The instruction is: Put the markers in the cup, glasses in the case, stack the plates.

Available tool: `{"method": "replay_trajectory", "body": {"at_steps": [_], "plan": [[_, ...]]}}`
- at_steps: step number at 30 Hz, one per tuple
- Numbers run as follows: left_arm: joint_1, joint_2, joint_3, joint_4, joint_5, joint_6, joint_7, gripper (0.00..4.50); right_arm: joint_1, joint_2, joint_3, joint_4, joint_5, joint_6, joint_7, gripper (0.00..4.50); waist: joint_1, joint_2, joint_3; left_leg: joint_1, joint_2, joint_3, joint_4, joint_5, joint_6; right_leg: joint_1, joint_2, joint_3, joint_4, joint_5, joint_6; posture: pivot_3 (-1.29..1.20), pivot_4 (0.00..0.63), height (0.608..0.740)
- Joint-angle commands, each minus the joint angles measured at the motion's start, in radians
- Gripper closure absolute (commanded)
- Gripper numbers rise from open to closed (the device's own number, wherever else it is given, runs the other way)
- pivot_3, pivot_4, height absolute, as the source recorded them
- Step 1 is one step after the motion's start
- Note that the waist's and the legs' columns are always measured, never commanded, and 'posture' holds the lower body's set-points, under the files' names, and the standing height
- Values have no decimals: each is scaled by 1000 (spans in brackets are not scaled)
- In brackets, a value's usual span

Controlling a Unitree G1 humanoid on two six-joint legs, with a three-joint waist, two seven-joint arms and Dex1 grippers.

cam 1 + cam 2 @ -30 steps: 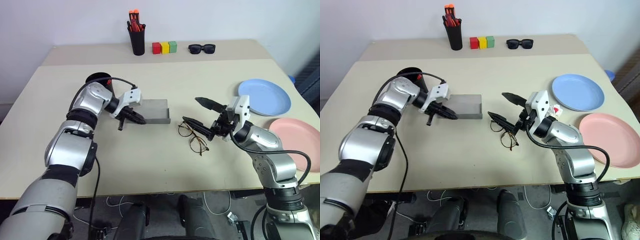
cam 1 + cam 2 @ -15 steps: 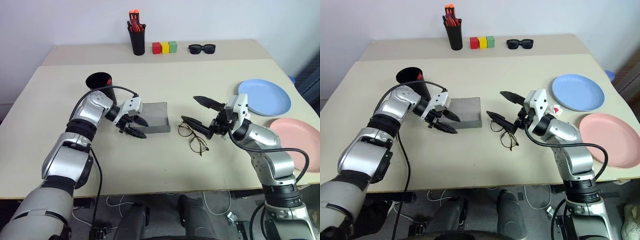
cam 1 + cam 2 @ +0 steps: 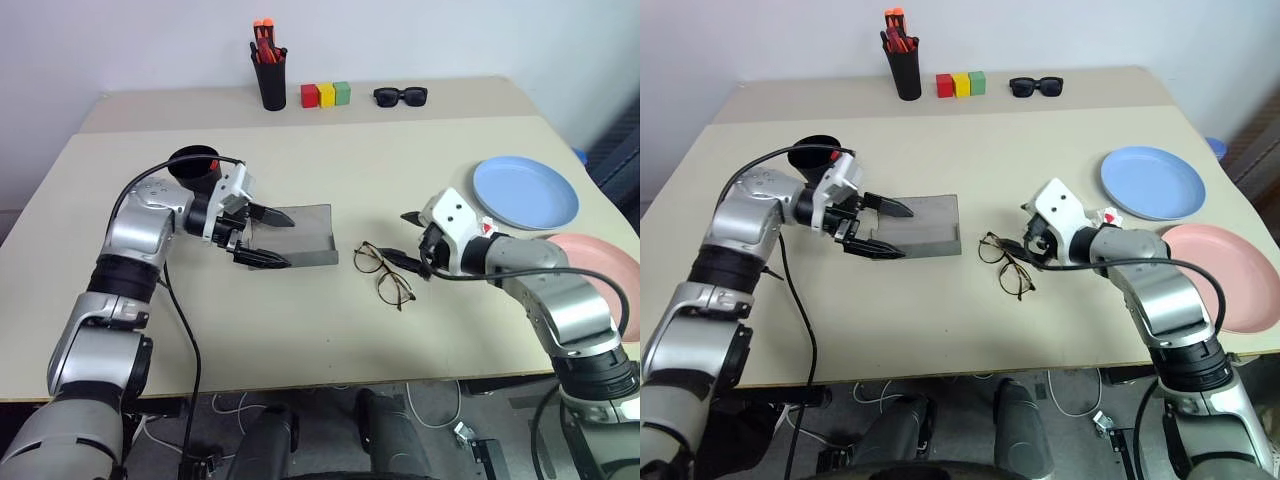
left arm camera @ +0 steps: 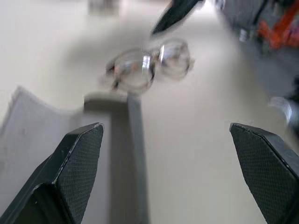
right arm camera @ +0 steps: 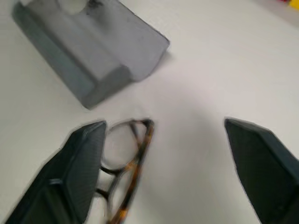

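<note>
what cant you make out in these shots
- Inside of the cup: left eye view, its rim and the left arm hide what it holds.
- Pink plate: left eye view, partly hidden by the right arm and cut by the edge.
- Glasses: right wrist view, blurred, partly behind a finger.

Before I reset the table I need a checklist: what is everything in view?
cup: 1, black, table's left
case: 1, grey, open, centre
glasses: 1, dark frame, right of case
plates: 2, blue, pink, right edge
pen holder: 1, black, red-orange pens, back
blocks: 3, red, yellow, green, back
sunglasses: 1, black, back
left gripper: jaws open, over case
right gripper: jaws open, over glasses
</note>
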State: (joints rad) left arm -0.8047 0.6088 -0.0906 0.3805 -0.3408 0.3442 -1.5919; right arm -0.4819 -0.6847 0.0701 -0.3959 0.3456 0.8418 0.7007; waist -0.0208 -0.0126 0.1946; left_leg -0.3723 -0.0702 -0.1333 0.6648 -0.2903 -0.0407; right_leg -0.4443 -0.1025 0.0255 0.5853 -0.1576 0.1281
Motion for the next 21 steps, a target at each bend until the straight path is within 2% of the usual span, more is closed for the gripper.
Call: {"method": "replay_trajectory", "body": {"at_steps": [1,5,11,13,15,17,21], "plan": [[65,42,109,-148,-121,95,31,69,-59,-2,-16,-82,44,135,-30,402,3,0,0,0,0,0,0,0,0,0,0,0,0,0,0,0,150,740],[167,81,205,-270,-228,176,72,69,-107,-42,21,-101,51,266,-36,402,9,0,0,0,0,0,0,0,0,0,0,0,-1,0,0,0,150,740],[305,124,275,-394,-293,211,136,69,-239,-88,135,-90,76,538,-44,402,6,0,0,0,0,1,0,0,0,0,0,0,-1,0,0,0,150,740],[338,135,292,-423,-320,235,155,69,-292,-33,99,-45,92,650,-72,402,3,0,0,0,0,1,0,0,0,0,0,0,-1,0,0,0,150,740],[371,146,308,-450,-341,241,165,69,-317,-35,119,-43,95,687,-79,402,5,0,0,0,0,1,0,0,0,0,0,0,-2,0,0,0,150,740],[400,155,335,-475,-378,267,180,69,-335,30,74,8,83,749,-134,402,7,-1,0,0,0,1,0,0,0,0,0,0,-2,0,0,0,150,740],[455,174,379,-511,-424,276,194,69,-320,54,56,81,122,773,-212,402,10,0,0,-1,0,1,0,0,0,0,0,0,-3,0,0,0,150,740]]}}
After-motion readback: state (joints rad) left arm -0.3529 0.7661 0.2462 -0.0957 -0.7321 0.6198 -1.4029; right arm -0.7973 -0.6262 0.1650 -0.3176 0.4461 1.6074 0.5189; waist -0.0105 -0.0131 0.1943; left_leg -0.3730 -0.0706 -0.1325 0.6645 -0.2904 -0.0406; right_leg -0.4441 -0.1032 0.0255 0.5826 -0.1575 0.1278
